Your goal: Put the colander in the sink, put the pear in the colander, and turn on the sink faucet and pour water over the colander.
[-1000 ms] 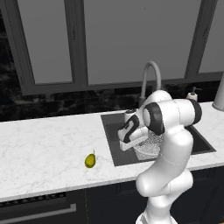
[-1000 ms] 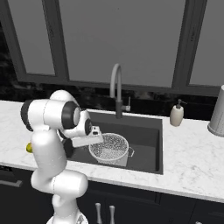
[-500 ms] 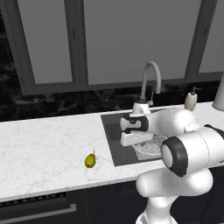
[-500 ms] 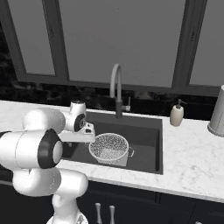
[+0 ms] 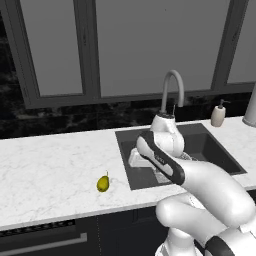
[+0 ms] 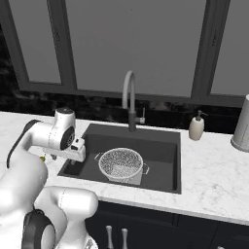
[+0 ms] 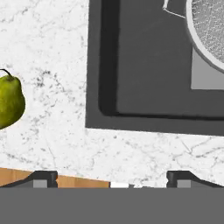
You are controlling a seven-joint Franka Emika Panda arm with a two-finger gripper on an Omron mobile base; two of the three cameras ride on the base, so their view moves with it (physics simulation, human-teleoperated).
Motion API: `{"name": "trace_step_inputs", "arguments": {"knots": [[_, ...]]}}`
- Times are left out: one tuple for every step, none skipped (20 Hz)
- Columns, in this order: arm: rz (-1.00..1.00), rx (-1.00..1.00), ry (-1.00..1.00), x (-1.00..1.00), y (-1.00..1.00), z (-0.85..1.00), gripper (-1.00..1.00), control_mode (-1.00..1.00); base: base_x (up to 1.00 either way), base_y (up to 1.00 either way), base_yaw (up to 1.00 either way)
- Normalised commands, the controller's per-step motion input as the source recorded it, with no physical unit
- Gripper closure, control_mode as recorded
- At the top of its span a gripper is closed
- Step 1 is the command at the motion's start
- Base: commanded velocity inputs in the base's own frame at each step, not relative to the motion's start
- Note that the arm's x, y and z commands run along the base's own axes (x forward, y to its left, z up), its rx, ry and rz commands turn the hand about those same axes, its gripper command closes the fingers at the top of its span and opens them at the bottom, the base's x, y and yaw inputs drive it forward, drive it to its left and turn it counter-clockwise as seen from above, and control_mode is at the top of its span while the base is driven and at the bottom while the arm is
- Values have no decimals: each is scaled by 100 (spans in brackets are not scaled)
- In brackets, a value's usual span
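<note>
The gripper (image 7: pixel 111 178) stands with its jaws wide apart and nothing between them, its two dark fingertips (image 7: pixel 43 177) framing bare white counter (image 7: pixel 57 78) at the near left corner of the sink (image 7: pixel 144 65). A second ago the hand hung over the colander (image 6: pixel 121 163) inside the basin; it has since swung out to the left and now hovers above the sink's edge, facing the counter. The colander sits released on the lighter square of the sink floor, so the first step reads as done and the arm appears to be heading for the pear (image 5: pixel 103 183). The pear lies alone on the counter, well left of the sink, and sits at the left edge of the hand view, partly cut off. The faucet (image 6: pixel 129 99) stands behind the basin, its spout arching forward over it; no water is visible. From the left base view the arm covers most of the colander. In the right base view the arm hides nearly all of the pear.
</note>
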Motion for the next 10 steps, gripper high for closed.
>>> {"name": "trace_step_inputs", "arguments": {"knots": [[-25, 0, 0, -21, 42, 100, -100, -100, 0, 0, 0], [-23, 0, 0, -26, 54, 100, -100, -100, 0, 0, 0], [-22, 0, 0, -48, 66, 79, -100, -100, 0, 0, 0], [-22, 0, -1, -56, 72, 68, -100, -100, 0, 0, 0], [-23, 0, 0, -58, 85, 49, -100, -100, 0, 0, 0], [-23, 0, 0, -48, 88, 46, -100, -100, 0, 0, 0], [-19, -1, -1, -24, 93, 40, -100, -100, 0, 0, 0], [-12, -5, -6, -6, 98, 29, -100, -100, 0, 0, 0], [-5, -6, -8, 0, 97, 16, -100, -100, 0, 0, 0], [-3, -3, -4, 0, 86, 9, -100, -100, 0, 0, 0]]}}
